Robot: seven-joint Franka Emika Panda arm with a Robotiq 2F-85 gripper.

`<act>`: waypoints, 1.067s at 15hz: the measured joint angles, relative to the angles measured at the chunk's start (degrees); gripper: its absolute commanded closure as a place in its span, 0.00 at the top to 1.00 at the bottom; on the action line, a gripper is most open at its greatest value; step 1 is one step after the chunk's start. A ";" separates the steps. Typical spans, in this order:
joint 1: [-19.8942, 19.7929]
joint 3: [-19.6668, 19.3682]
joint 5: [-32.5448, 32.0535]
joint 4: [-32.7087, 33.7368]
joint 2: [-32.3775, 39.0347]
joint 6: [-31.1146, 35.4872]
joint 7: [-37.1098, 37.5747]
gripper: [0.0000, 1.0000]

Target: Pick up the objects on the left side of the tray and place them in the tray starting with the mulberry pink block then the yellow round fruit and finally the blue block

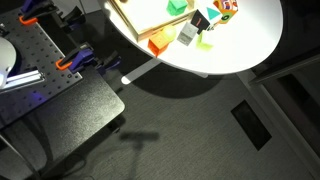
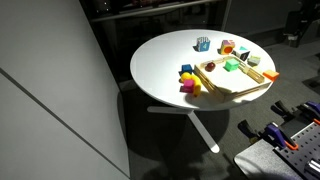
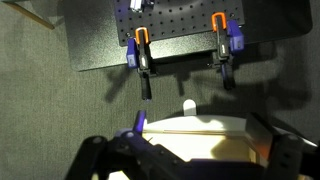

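In an exterior view the tray [image 2: 243, 88] lies on the round white table [image 2: 160, 62]. Just left of the tray sit the mulberry pink block [image 2: 185, 87], the yellow round fruit [image 2: 194, 85] touching it, and the blue block [image 2: 186, 70] behind them. The tray's corner also shows in an exterior view [image 1: 135, 20]. My gripper [image 3: 190, 165] shows in the wrist view and at the edge of an exterior view. Its dark fingers are spread wide and empty over the pale table edge, away from the three objects. The arm's white base shows at the edge of one exterior view.
A green block [image 2: 231, 66] and a red round fruit [image 2: 270, 75] lie in the tray. More small toys [image 2: 203, 44] stand behind it. An orange block [image 1: 157, 45] and green block [image 1: 205, 40] are near the table edge. A clamped perforated board [image 3: 180, 30] lies below.
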 measured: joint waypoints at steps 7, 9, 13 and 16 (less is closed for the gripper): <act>2.06 1.04 3.80 0.85 0.75 0.00 4.08 1.00; 2.96 2.02 5.88 2.10 1.80 0.01 6.67 1.00; 4.18 3.91 8.14 6.32 6.14 1.96 10.87 1.00; 4.86 5.15 8.16 9.95 11.21 6.30 13.31 1.00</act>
